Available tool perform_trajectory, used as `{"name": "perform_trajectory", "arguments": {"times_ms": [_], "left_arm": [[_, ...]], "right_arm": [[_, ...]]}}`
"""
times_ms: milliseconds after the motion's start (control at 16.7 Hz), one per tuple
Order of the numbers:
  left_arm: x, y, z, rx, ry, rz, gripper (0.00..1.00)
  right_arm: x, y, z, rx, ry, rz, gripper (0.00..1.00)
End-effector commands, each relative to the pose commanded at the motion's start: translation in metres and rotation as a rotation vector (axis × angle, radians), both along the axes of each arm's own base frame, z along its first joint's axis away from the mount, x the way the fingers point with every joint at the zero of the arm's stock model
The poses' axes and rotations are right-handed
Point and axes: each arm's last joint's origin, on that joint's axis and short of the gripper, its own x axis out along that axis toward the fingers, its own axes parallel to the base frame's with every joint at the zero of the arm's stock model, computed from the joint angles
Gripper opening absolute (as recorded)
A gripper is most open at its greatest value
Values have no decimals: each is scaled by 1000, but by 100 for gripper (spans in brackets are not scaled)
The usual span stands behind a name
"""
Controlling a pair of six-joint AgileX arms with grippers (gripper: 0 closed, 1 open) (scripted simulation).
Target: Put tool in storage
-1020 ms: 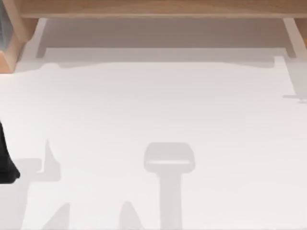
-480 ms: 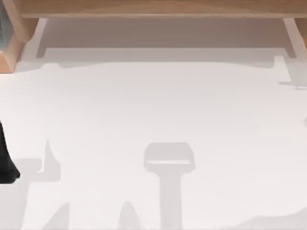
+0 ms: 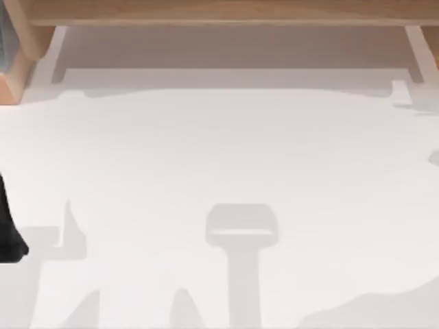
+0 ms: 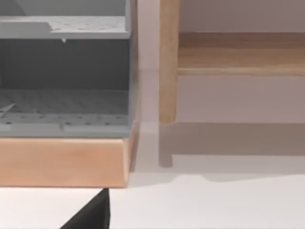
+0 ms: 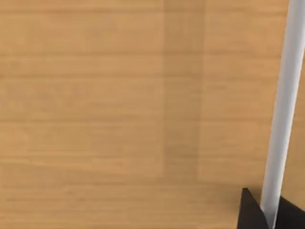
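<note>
A slim white rod, the tool, stands between the two black fingers of my right gripper, which is shut on it. Close behind the tool is a wooden panel. The storage is a grey unit with perforated shelves on a wooden base; its corner sits at the table's far left. My left arm is parked at the table's left edge, and one of its dark fingertips points toward the storage base.
A long wooden shelf runs along the back of the white table. A wooden post stands beside the grey unit. Soft shadows lie on the table's near side and right corner.
A shadow at the table's near right corner has spread leftward, and the small shadow at the right edge has shifted toward the back. The left arm has not moved.
</note>
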Motion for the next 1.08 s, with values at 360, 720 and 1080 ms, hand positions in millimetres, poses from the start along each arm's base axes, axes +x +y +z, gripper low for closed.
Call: {"name": "perform_trajectory", "arguments": {"times_ms": [360, 720, 1080], "left_arm": [[0, 0, 0, 0, 0, 0, 100], [0, 0, 0, 0, 0, 0, 100], [0, 0, 0, 0, 0, 0, 100]], "right_arm": [[35, -3, 0, -6, -4, -2, 0], [63, -1, 0, 0, 0, 0, 0], [63, -1, 0, 0, 0, 0, 30]]}}
